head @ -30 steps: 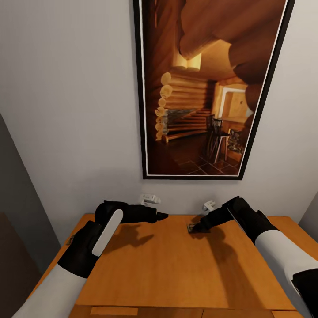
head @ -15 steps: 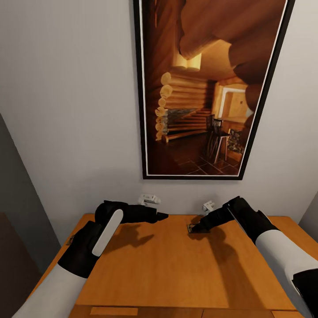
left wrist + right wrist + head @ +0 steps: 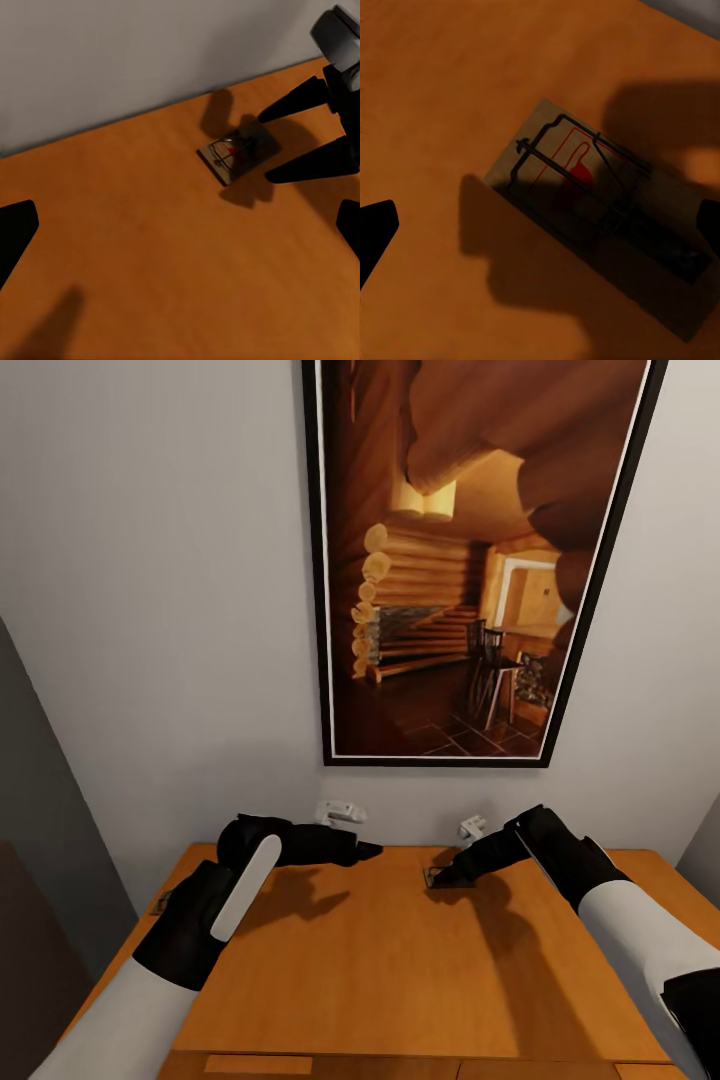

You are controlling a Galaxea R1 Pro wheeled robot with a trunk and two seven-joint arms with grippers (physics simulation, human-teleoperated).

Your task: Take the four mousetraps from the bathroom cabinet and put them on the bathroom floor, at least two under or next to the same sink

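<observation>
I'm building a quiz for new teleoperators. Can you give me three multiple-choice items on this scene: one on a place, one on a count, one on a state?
1. Where does the mousetrap by the right arm lie?
A. on the cabinet top
B. on the floor
C. in a drawer

2. How many mousetraps show on the cabinet top?
A. two
B. three
C. four

3. How is the right pincer?
A. shut on the trap
B. open over the trap
C. far from the trap

Answers: 1 A, the trap rests on orange wood near the wall. 2 A, two boards show. 3 B, its fingers stand spread at the trap.
</observation>
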